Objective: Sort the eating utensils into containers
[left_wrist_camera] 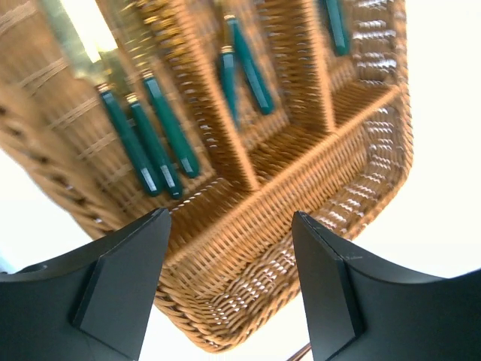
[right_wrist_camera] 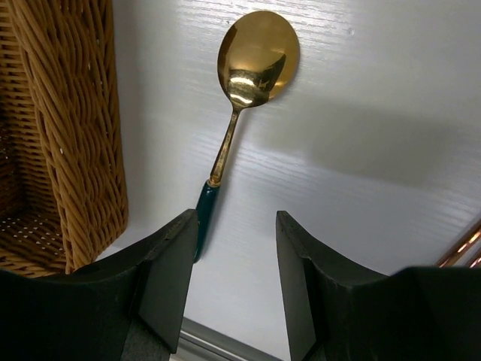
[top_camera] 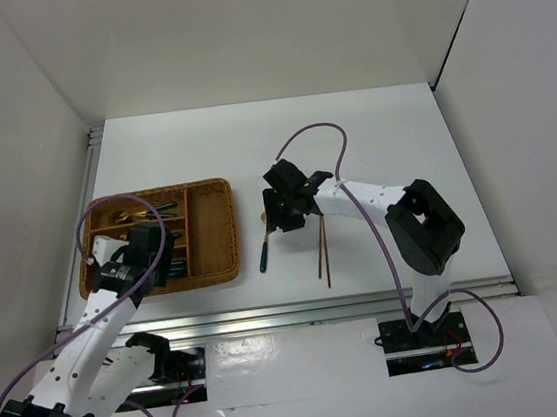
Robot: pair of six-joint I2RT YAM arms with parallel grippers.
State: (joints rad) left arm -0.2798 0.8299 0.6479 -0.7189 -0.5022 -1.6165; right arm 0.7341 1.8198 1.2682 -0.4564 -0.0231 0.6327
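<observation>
The brown wicker tray [top_camera: 211, 186] lies at the left of the table and holds several gold-and-teal utensils [top_camera: 154, 211] in its compartments. My left gripper [top_camera: 148, 245] hangs open and empty over the tray; the left wrist view shows its jaws [left_wrist_camera: 233, 286] wide apart above the tray's long compartment [left_wrist_camera: 301, 195], with teal handles [left_wrist_camera: 154, 139] beyond. A gold spoon with a teal handle [top_camera: 263, 255] lies on the table just right of the tray. My right gripper [top_camera: 284, 208] is open above it; the spoon [right_wrist_camera: 255, 56] lies ahead of the jaws [right_wrist_camera: 233, 286], its handle beside the left finger.
Two reddish-brown chopsticks [top_camera: 324, 254] lie on the table right of the spoon, and their ends show at the right edge of the right wrist view [right_wrist_camera: 462, 248]. The tray's wall [right_wrist_camera: 71, 135] is close on the right gripper's left. A metal rail runs along the table's near edge.
</observation>
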